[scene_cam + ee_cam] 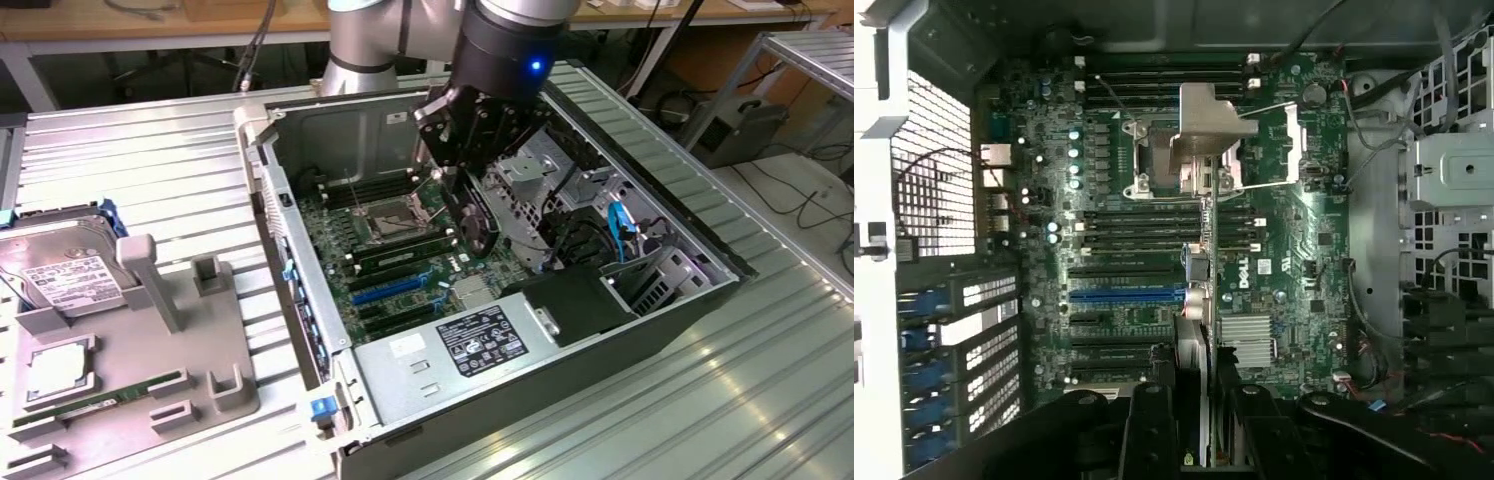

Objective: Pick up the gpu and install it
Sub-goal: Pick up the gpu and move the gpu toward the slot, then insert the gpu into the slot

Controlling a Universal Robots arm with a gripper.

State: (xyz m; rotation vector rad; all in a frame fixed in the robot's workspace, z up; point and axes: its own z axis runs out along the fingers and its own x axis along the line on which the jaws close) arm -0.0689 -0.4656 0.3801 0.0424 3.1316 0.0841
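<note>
1. Gripper (470, 180) of mine is clamped on the gpu (481, 222), a finger pressed to each flat face. It hangs inside the open computer case (674, 300), above the motherboard (387, 265).
2. Done, as I judge it: the pick-up. The card is in my grip over the board, well apart from the grey tray (160, 340) at the exterior view's left, where the hard drive (60, 275) and the memory stick (94, 405) lie.
3. Left to do: the seating. The card stands clear of the board, with no edge in any slot.
4. Orientation: I hold the card on edge, so the wrist view sees it as a thin line running away from my gripper (1199, 435).
5. Its long axis runs from my fingers about level over the board. The silver bracket (1209, 125) is at the far end, seen over the processor socket (1154, 150).
6. That axis lies across the blue slot (1124, 295), not along it, so I judge the card is not lined up yet.
</note>
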